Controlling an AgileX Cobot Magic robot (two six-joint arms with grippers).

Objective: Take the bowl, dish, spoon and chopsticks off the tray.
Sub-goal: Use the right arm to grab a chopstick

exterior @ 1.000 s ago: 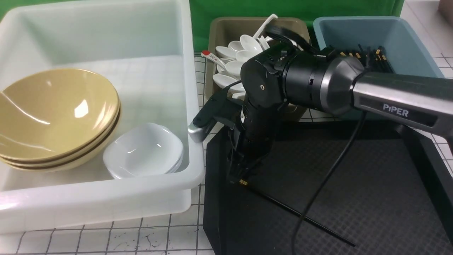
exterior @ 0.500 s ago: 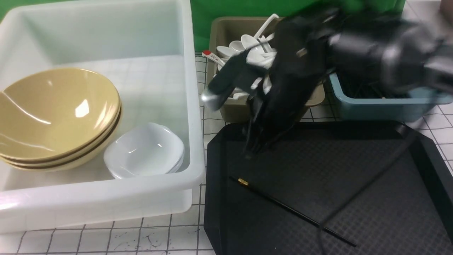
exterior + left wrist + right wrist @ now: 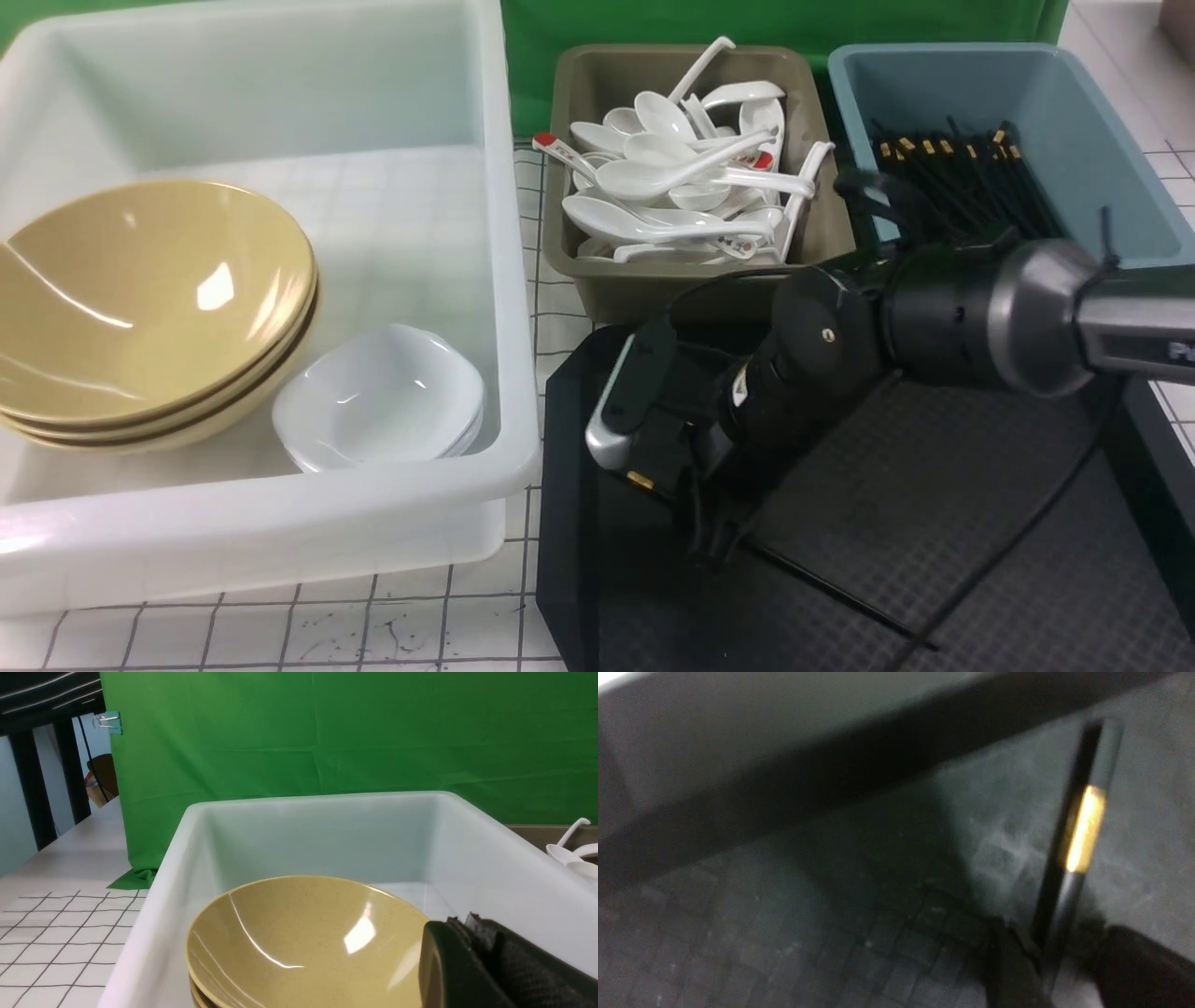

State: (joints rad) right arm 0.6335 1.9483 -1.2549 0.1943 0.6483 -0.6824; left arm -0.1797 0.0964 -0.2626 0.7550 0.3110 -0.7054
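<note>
One chopstick (image 3: 826, 583) lies on the tray (image 3: 980, 523), its gold-banded end toward the tub (image 3: 518, 373), the rest slanting across the tray's floor toward its near side. My right gripper (image 3: 1069, 952) is down over the tray, its fingers apart, one on each side of the stick near the gold band; I am not clamped on it. Just left of the tray stands the tub, and in it are my tan bowls (image 3: 159, 299), stacked and tilted at the tub's far left, with the white dishes (image 3: 378, 401) nested between them and the tray. Beyond the tray's far edge sits the olive bin (image 3: 719, 294), heaped with white spoons (image 3: 653, 177), some with red marks. To its right, also beyond the tray, is the blue bin (image 3: 1055, 84), holding more black chopsticks (image 3: 980, 182) with gold bands. My left gripper (image 3: 472, 926) hangs by the bowls in the tub, well apart from the tray, its jaws together.
</note>
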